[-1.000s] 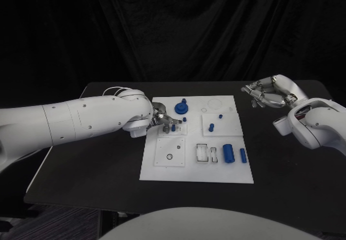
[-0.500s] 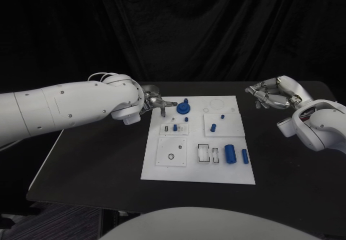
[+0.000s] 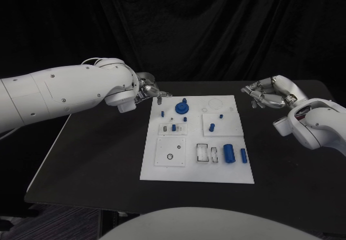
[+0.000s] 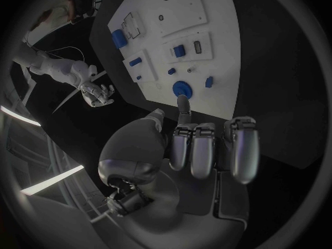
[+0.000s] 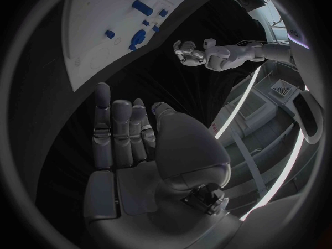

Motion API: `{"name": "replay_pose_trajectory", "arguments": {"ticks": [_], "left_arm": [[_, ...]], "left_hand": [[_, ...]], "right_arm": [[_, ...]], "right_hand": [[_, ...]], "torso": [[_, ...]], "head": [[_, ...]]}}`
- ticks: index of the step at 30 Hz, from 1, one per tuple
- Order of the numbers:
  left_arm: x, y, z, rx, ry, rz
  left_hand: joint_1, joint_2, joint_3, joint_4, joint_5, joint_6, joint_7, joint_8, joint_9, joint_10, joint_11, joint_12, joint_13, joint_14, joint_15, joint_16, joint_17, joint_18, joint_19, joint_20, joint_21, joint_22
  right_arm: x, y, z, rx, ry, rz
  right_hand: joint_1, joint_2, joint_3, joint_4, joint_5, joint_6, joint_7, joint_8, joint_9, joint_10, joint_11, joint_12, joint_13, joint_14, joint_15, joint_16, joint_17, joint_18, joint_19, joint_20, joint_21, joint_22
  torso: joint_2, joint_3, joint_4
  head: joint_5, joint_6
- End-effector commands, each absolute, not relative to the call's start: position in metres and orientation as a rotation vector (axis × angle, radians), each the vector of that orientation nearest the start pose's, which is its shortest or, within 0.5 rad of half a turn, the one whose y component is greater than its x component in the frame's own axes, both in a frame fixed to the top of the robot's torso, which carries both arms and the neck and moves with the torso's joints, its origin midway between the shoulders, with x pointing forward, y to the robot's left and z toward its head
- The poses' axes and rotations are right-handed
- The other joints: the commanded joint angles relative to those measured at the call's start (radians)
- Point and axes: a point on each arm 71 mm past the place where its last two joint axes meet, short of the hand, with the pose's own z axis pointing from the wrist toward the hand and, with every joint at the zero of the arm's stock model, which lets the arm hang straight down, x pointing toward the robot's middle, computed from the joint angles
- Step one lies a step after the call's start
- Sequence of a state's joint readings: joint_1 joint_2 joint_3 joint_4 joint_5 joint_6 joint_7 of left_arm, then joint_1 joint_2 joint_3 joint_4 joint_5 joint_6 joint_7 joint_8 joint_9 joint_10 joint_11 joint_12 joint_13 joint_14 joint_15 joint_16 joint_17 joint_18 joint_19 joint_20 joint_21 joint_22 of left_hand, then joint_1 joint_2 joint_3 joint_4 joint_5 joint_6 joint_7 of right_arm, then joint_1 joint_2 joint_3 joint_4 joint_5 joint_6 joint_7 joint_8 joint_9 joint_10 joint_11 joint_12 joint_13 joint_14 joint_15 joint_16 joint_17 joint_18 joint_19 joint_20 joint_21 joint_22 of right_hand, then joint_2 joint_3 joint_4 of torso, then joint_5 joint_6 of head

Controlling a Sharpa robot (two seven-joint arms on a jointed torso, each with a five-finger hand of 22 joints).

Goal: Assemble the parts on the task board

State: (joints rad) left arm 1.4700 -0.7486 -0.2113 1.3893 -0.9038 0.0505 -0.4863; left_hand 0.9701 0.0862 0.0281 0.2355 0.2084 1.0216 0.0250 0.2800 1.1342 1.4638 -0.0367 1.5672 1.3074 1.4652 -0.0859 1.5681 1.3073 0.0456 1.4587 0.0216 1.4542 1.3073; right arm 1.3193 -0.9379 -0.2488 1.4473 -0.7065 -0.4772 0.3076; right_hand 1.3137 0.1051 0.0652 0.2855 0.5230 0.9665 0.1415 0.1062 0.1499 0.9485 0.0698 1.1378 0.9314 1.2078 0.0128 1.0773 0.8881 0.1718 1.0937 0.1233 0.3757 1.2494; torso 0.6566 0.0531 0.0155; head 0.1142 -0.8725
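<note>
Left hand [image 3: 149,93] sits above the table [image 3: 94,150] just off the task board's [image 3: 162,172] far left corner, fingers apart, nothing in them; the left wrist view shows its fingers [image 4: 205,149] straight and empty, pointing at the board. Right hand [image 3: 268,94] hangs off the board's far right side, well apart from it, also holding nothing, fingers loosely spread; the right wrist view shows the palm [image 5: 131,166] bare with fingers extended. Board lies flat mid-table. On it: a round blue knob part [image 3: 182,107] at the far middle, nearest the left hand; a small blue peg [image 3: 163,113] just beside it near the left edge; another small blue piece [image 3: 185,119] just below the knob; a blue piece [image 3: 174,128] in the small inset plate. Right half: a short blue block [image 3: 212,127] and a tiny blue peg [image 3: 220,116] on a square plate; nearer the robot, a blue cylinder [image 3: 228,153] and a thin blue pin [image 3: 244,155] lying side by side, next to two rectangular slots [image 3: 207,153]. A black ring [image 3: 169,156] sits on the near-left plate. Nothing lies between either hand and the board.
</note>
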Motion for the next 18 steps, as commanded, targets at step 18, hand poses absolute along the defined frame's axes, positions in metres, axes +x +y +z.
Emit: {"name": "replay_pose_trajectory", "arguments": {"ticks": [18], "left_arm": [[0.552, 0.214, -0.173, -0.217, 2.252, -0.333]], "left_hand": [[0.034, 0.013, -0.001, -0.007, -0.032, -0.019, 0.007, -0.023, -0.005, 0.107, -0.001, 0.004, 0.263, 0.106, -0.002, 0.003, 0.263, 0.001, 0.002, 0.003, -0.008, 0.110]], "right_arm": [[0.490, -0.277, -0.191, 0.389, 1.555, 0.965]], "right_hand": [[0.011, -0.004, 0.012, 0.000, 0.012, 0.000, 0.001, -0.002, -0.002, -0.008, 0.000, -0.005, -0.006, 0.002, -0.002, 0.002, 0.001, 0.009, 0.007, -0.002, -0.005, 0.002]], "torso": [[0.000, 0.0000, -0.0026]], "head": [[0.017, 0.000]]}}
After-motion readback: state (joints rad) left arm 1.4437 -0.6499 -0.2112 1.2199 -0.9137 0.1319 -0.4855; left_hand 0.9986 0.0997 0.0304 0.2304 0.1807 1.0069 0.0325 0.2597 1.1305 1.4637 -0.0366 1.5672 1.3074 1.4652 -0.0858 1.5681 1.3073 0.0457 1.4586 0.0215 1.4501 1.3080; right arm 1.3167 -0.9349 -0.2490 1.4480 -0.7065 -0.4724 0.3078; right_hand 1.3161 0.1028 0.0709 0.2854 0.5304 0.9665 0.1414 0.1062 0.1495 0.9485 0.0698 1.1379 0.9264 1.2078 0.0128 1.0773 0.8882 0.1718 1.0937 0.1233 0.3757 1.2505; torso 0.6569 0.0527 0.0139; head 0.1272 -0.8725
